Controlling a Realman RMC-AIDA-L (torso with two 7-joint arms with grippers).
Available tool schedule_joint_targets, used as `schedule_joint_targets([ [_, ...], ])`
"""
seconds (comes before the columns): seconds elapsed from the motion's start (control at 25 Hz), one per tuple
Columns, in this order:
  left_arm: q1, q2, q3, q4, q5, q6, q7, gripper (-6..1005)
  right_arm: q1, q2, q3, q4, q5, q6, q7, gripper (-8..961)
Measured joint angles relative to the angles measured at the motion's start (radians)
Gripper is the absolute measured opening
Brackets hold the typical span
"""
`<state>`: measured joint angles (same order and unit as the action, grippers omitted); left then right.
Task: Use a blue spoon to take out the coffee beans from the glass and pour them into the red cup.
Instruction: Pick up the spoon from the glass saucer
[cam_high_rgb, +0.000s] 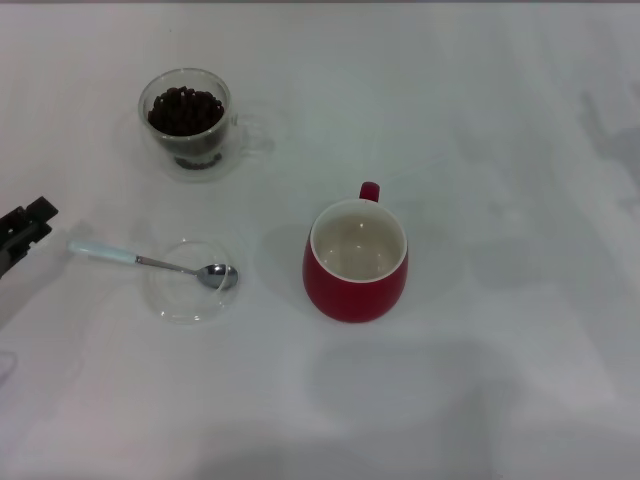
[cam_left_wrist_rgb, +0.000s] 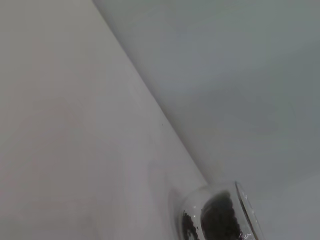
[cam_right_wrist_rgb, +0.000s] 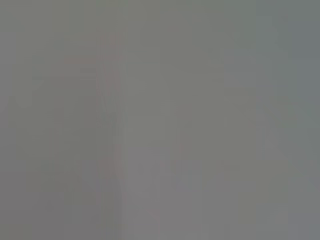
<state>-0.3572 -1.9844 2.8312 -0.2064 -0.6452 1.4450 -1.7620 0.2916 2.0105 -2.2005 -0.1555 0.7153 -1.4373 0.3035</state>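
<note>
The glass (cam_high_rgb: 190, 122) stands at the back left of the white table, filled with dark coffee beans (cam_high_rgb: 185, 110). The left wrist view also catches the glass (cam_left_wrist_rgb: 220, 215) with beans inside. The blue spoon (cam_high_rgb: 150, 262) lies with its metal bowl resting in a flat clear dish (cam_high_rgb: 190, 282), its pale handle pointing left. The red cup (cam_high_rgb: 356, 260) stands upright in the middle, empty, handle toward the back. My left gripper (cam_high_rgb: 20, 235) is at the left edge of the head view, a little left of the spoon's handle tip. The right gripper is out of view.
The white table (cam_high_rgb: 500, 150) stretches wide to the right and front of the red cup. The right wrist view shows only a blank grey surface.
</note>
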Motion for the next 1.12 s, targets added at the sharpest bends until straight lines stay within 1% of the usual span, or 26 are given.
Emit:
schedule_joint_targets([
  [0.08,0.008,-0.008,0.000,0.005,-0.018,0.000,-0.013,334,0.008,0.000,0.009,-0.001,0.001,0.014,0.000,754],
  [0.16,0.017,-0.025,0.000,0.006,-0.044,0.007,-0.021,373,0.016,0.000,0.015,-0.003,0.001,0.024,0.001,754],
  [0.36,0.045,-0.062,0.000,0.006,-0.095,0.046,-0.013,434,0.040,0.001,0.017,-0.014,0.001,0.047,0.002,754],
  [0.48,0.056,-0.077,0.000,0.006,-0.097,0.049,-0.012,460,0.047,0.001,0.017,-0.017,0.002,0.051,0.002,755],
  [0.68,0.075,-0.081,0.000,0.005,-0.111,0.046,-0.029,471,0.057,0.001,0.017,-0.023,0.003,0.052,0.002,755],
  [0.92,0.079,-0.084,0.001,0.007,-0.127,0.028,-0.044,577,0.075,0.000,0.018,-0.024,0.003,0.053,0.002,754],
  [1.12,0.071,-0.085,0.000,0.032,-0.124,-0.005,-0.051,574,0.096,-0.001,0.018,-0.029,0.012,0.064,0.002,754],
])
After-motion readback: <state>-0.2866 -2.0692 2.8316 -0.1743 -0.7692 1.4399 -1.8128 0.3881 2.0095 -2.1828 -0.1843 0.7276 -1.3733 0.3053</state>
